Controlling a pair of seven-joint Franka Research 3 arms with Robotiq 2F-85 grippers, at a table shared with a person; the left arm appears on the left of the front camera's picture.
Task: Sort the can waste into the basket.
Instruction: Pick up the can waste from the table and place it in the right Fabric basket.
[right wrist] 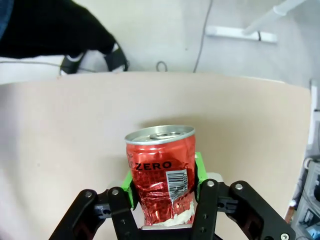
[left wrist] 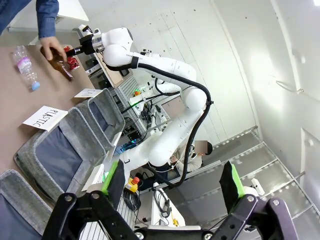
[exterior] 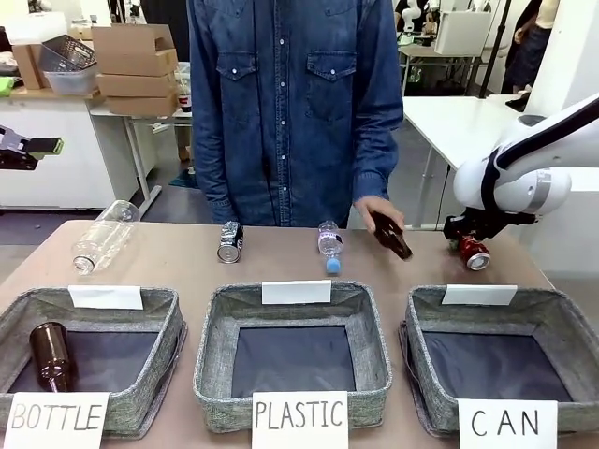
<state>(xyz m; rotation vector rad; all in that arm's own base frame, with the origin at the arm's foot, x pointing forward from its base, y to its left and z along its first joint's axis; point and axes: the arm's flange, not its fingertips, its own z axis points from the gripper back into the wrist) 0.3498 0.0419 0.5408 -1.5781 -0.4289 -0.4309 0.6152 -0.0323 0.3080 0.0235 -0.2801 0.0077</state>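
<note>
Right wrist view: dented shiny red can (right wrist: 161,175) marked ZERO.

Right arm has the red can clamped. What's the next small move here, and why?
Probably lift the red can a little and bring it back toward the robot, over the CAN basket. The right gripper is shut on it, green pads on both sides, but the can is beyond the basket's far rim, so releasing now would miss.
</note>
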